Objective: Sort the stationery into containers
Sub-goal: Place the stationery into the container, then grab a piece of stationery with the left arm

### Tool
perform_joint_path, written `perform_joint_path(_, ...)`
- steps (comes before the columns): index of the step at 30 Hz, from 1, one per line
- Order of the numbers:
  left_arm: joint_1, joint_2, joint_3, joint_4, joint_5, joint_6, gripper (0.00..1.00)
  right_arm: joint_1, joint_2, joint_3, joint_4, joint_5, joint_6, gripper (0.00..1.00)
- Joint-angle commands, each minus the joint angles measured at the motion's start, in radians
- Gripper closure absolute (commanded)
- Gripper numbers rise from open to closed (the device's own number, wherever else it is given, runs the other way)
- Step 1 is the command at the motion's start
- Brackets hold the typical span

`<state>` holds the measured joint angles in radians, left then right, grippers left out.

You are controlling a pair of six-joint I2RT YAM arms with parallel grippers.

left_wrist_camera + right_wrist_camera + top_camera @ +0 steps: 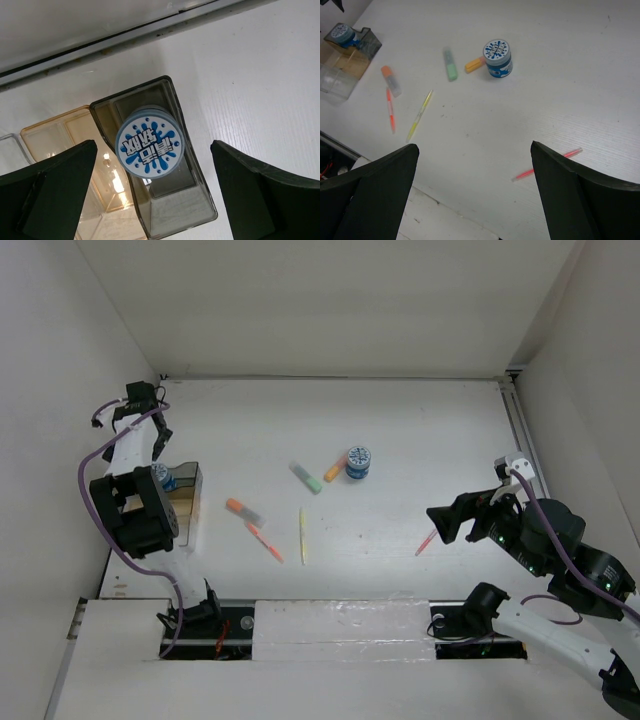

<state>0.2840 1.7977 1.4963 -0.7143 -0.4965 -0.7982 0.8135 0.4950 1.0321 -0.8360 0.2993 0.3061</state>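
One blue-and-white cylinder (150,142) stands in the dark end compartment of the tray (165,210), free between the wide-apart fingers of my open left gripper (152,195). On the table lie a second cylinder (358,462), an orange highlighter (335,468) touching it, a green highlighter (306,477), an orange-and-grey highlighter (242,509), an orange-red pen (265,540), a yellow pen (302,536) and a pink pen (427,538). My right gripper (475,195) hangs open and empty above the table, the pink pen (547,164) just beside its right finger.
The tray (193,480) sits at the table's left edge beside the left wall, under my left wrist. Its tan compartments (55,135) hold nothing that I can see. White walls close the table at the back and on both sides.
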Motion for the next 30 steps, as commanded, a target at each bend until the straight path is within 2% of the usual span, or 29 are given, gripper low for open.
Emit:
perform_joint_path(1, -0.040, -0.084, 0.021, 0.036, 0.022, 0.049, 0.02, 0.010, -0.004, 0.020, 0.048, 0.006, -0.004, 0.00)
perform_joint_path(7, -0.172, -0.193, 0.021, 0.150, 0.159, 0.200, 0.01, 0.010, -0.004, 0.020, 0.048, -0.003, -0.004, 0.00)
perform_joint_path(10, -0.371, -0.227, 0.045, 0.150, 0.159, 0.212, 0.01, 0.010, -0.013, 0.020, 0.048, 0.007, -0.004, 0.00)
perform_joint_path(11, -0.494, -0.227, 0.045, 0.183, 0.159, 0.226, 0.01, 0.010, -0.013, 0.020, 0.048, 0.018, 0.008, 0.00)
perform_joint_path(14, -0.659, -0.218, 0.036, 0.255, 0.252, 0.235, 0.01, 0.010, -0.022, 0.046, 0.012, 0.104, 0.057, 0.00)
perform_joint_path(17, -0.761, -0.209, 0.010, 0.360, 0.334, 0.252, 0.01, 0.010, -0.022, 0.094, -0.067, 0.246, 0.114, 0.00)
perform_joint_path(18, -0.858, -0.175, 0.010, 0.425, 0.337, 0.298, 0.01, 0.010, -0.012, 0.103, -0.087, 0.277, 0.143, 0.00)
perform_joint_path(20, -0.963, -0.109, 0.079, 0.426, 0.252, 0.329, 0.01, 0.010, -0.003, 0.117, -0.127, 0.342, 0.168, 0.00)
perform_joint_path(21, -1.003, -0.069, 0.167, 0.411, 0.213, 0.343, 0.01, 0.010, -0.003, 0.117, -0.127, 0.342, 0.168, 0.00)
perform_joint_path(22, -1.051, 0.018, 0.214, 0.370, 0.169, 0.343, 0.01, 0.010, -0.003, 0.117, -0.127, 0.342, 0.168, 0.00)
perform_joint_path(26, -1.060, 0.184, 0.393, 0.308, 0.156, 0.314, 0.01, 0.010, -0.026, 0.106, -0.095, 0.301, 0.143, 0.00)
perform_joint_path(27, -1.060, 0.215, 0.394, 0.294, 0.156, 0.314, 0.01, 0.010, -0.041, 0.106, -0.095, 0.291, 0.143, 0.00)
perform_joint_path(30, -1.060, 0.337, 0.521, 0.228, 0.199, 0.313, 0.01, 0.019, -0.067, 0.097, -0.081, 0.282, 0.133, 0.00)
